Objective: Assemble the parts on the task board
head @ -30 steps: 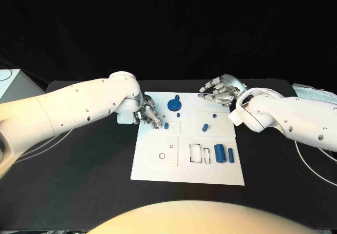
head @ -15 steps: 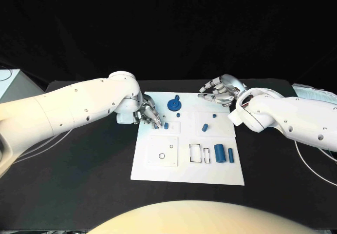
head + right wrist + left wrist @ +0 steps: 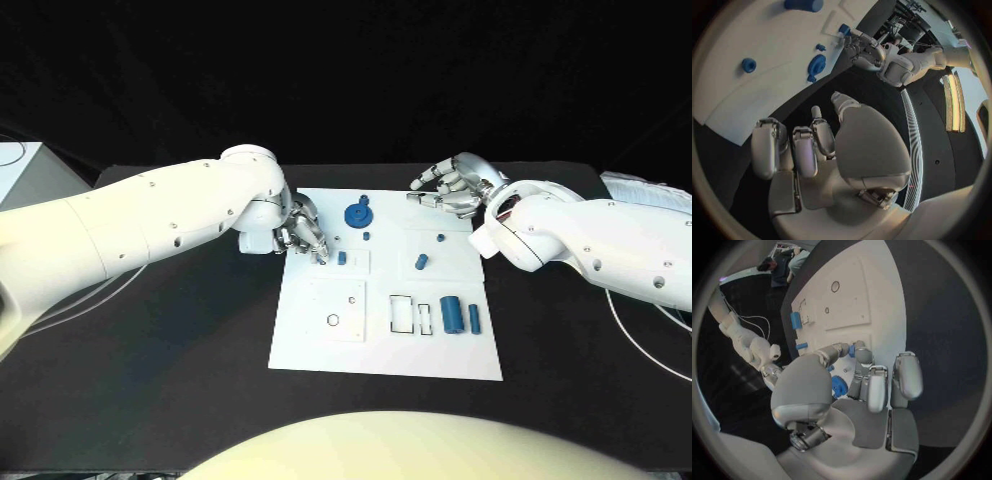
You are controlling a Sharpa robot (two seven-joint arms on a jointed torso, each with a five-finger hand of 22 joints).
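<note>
The white task board lies mid-table. My left hand is at its far left side, and its thumb and a finger close on a small blue peg standing in a square outline. A round blue part sits just beyond it. My right hand hovers over the board's far right corner with its fingers curled in and nothing in them. Small blue pieces lie below it. A blue cylinder and a thin blue bar lie to the right of two black-edged slots.
A white box stands at the table's left edge, with cables trailing beside my left arm. A pale object lies at the far right. Bare black table surrounds the board.
The left hand has shifted very slightly at the small peg. The peg, the other parts and the right hand have stayed where they were.
</note>
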